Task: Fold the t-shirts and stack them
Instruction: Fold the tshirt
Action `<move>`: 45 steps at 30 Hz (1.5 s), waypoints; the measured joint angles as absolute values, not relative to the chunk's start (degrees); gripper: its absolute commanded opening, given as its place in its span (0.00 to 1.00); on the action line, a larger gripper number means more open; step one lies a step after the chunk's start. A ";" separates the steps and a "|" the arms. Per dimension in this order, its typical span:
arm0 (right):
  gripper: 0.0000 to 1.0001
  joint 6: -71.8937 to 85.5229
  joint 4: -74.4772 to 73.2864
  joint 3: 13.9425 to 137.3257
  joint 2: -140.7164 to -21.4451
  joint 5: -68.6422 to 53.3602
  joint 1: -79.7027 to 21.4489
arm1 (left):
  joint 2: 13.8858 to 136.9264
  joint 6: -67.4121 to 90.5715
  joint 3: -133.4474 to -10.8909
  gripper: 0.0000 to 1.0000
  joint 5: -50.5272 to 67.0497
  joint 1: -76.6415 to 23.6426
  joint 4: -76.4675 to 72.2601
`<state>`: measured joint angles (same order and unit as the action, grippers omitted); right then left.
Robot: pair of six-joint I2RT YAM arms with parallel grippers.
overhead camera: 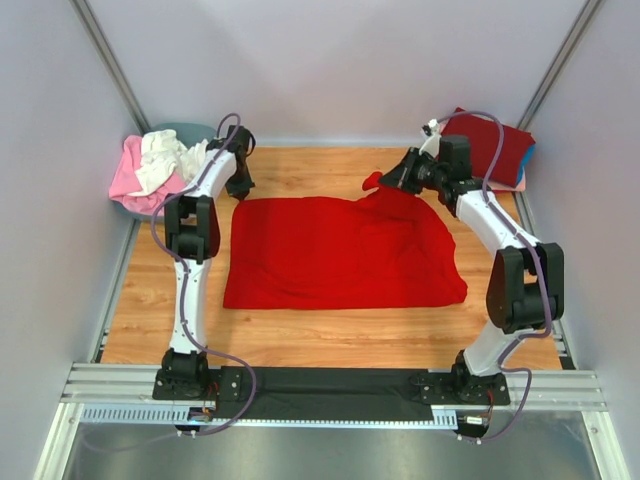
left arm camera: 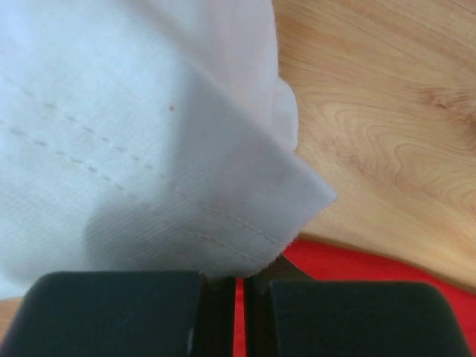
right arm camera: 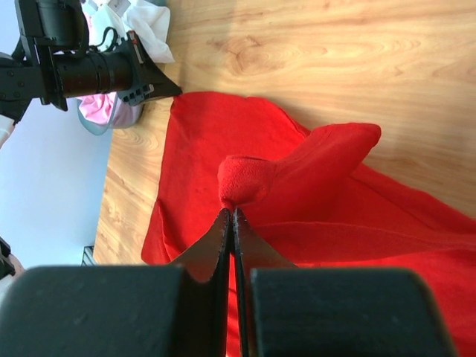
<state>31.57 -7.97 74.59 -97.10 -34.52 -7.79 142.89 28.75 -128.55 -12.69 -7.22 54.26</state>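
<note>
A bright red t-shirt (overhead camera: 340, 255) lies spread on the wooden table. My right gripper (overhead camera: 385, 182) is shut on a bunched fold at the shirt's far right (right arm camera: 249, 178) and holds it raised well off the table; the closed tips show in the right wrist view (right arm camera: 233, 212). My left gripper (overhead camera: 240, 187) sits at the shirt's far left corner with its jaws nearly together. In the left wrist view (left arm camera: 238, 279) a white t-shirt (left arm camera: 134, 134) hangs close in front and hides the tips. A thin red strip shows between the fingers. I cannot tell whether cloth is pinched there.
A grey tub (overhead camera: 190, 130) at the back left holds a pink t-shirt (overhead camera: 130, 175) and the white t-shirt (overhead camera: 165, 155). A folded dark red t-shirt (overhead camera: 490, 145) tops a stack at the back right, with a blue edge (overhead camera: 529, 152) under it. Walls close three sides.
</note>
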 measured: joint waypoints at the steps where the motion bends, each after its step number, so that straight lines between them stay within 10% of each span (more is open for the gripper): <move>1: 0.00 31.27 -8.14 75.18 -97.34 -34.50 -7.73 | 142.69 28.73 -128.29 0.00 -12.36 -7.18 54.28; 45: 0.00 23.97 -11.68 50.35 -64.14 -5.37 -6.57 | 106.08 26.74 -85.36 0.00 -14.28 -12.56 42.61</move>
<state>23.97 -11.68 50.35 -64.14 -5.37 -6.57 106.08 26.74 -85.36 -14.28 -12.56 42.61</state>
